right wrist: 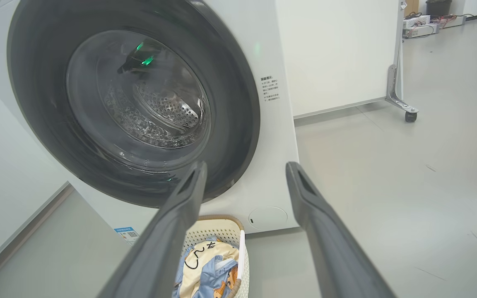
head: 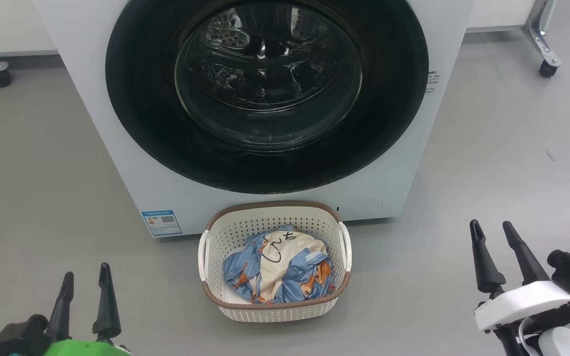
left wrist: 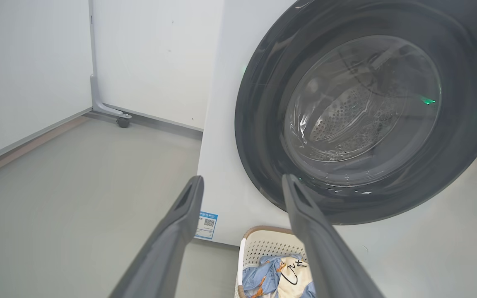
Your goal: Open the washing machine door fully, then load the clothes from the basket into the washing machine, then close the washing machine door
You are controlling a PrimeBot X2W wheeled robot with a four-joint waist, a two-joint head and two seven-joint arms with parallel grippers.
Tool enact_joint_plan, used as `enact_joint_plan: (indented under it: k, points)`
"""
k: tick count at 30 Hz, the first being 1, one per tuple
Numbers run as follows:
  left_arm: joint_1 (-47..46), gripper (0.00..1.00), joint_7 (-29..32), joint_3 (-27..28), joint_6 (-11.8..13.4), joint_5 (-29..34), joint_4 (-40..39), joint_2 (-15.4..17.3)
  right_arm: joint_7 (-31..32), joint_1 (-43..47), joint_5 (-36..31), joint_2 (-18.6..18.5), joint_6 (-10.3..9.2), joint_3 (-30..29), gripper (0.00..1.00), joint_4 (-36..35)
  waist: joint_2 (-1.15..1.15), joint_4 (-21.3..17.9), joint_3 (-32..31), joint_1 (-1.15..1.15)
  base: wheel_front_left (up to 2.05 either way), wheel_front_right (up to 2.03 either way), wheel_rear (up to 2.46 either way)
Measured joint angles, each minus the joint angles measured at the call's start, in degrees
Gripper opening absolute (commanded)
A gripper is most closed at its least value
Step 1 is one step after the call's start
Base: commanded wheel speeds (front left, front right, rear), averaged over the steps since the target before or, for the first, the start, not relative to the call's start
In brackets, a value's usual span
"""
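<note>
Light: you had bright, even light.
Glare: pale reflections streaked your washing machine door (head: 267,84) glass.
Edges: your wrist views bowed.

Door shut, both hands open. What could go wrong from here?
1. The washing machine door is shut and its glossy ring shows no clear handle; the left hand or right hand may slip off.
2. The basket sits close under the door; a low-reaching arm could knock it.
3. The clothes lie bunched; a partial grab may leave fabric trailing over the rim.
</note>
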Motion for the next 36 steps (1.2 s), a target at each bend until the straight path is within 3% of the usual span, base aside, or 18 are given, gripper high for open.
enact_joint_plan:
  k: [12, 36]
  points:
    - [0.36, 1.00, -2.02, -0.18, -0.18, 10.60, -0.97, -0.04, -2.04, 0.03, -10.17, 0.02, 0.00, 0.77, 1.00, 1.23, 0.00, 0.14, 0.12, 0.00, 0.00, 0.00, 0.00]
    - [0.79, 1.00, -2.16, 0.09, -0.18, 11.82, -0.90, -0.49, -2.21, 0.16, -11.61, 1.27, 0.00, -0.43, 1.00, 3.35, 0.00, 0.19, 0.16, 0.00, 0.00, 0.00, 0.00]
